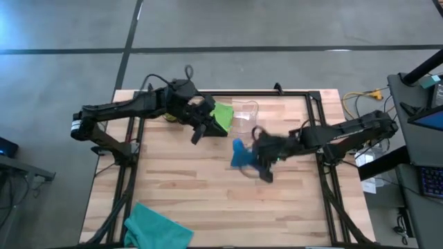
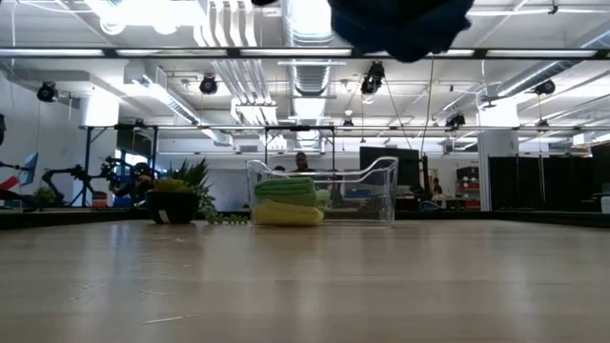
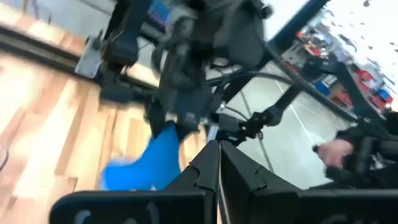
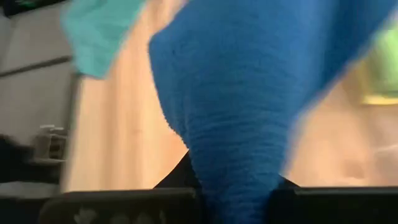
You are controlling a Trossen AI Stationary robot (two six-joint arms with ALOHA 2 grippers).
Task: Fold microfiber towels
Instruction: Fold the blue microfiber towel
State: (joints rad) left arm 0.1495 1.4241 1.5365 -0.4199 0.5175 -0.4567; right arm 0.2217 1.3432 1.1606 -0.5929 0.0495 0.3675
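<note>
My right gripper (image 1: 257, 164) is shut on the blue towel (image 1: 240, 155) over the middle of the table. The towel shows at the top of the low view (image 2: 400, 24), clear of the tabletop. A folded lime green towel (image 2: 284, 188) lies on a folded yellow towel (image 2: 286, 214) at the clear bin (image 2: 367, 191) at the far side. The teal towel (image 1: 156, 228) lies crumpled at the near left edge. My left gripper (image 1: 197, 131) is shut and empty, next to the lime green towel (image 1: 223, 116). My right gripper pinches a bunched part of the blue towel (image 4: 236, 180) between its two fingers; edge or fold, I cannot tell. The fingers come from the table's right. The towel widens away from the fingers (image 4: 249, 74) and is lifted clear of the table.
A small potted plant (image 2: 176, 202) stands at the far left, beside the bin. The bin also shows in the high view (image 1: 246, 111). A black frame (image 1: 325, 173) runs along the table's sides. Bare wood lies between the arms and the near edge (image 1: 228, 214).
</note>
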